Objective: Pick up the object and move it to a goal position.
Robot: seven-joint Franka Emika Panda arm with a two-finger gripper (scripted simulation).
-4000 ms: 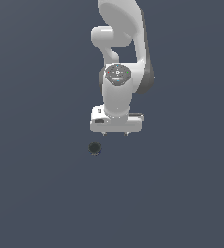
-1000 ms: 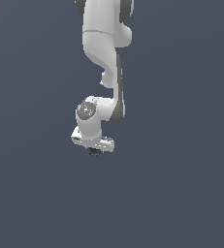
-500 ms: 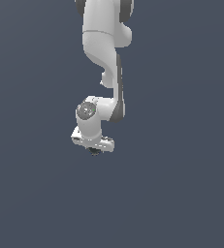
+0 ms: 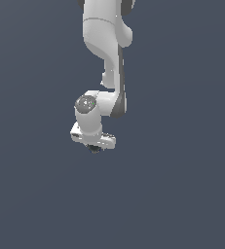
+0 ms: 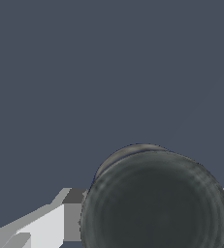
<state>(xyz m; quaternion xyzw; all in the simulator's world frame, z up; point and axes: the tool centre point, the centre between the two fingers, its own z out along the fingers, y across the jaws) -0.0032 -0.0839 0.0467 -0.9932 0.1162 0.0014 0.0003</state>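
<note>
The gripper [image 4: 94, 145] sits low over the object [image 4: 94, 149], which peeks out beneath it near the surface's middle; the wrist view shows the object [image 5: 154, 201] between grey fingers [image 5: 74, 215]. The jaws look closed on it, probably for lifting; firm contact is a judgement.

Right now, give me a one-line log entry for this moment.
gripper: lowered over dark cylinder | fingers flank it | closure: cannot tell | lifted: cannot tell

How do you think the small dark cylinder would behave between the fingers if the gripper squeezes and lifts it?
The dark cylinder looks rigid, so it should probably hold its shape. Its round wall could let it slip or twist between flat fingers. Being short, it seems unlikely to tip when set down, though on its side it might roll.
</note>
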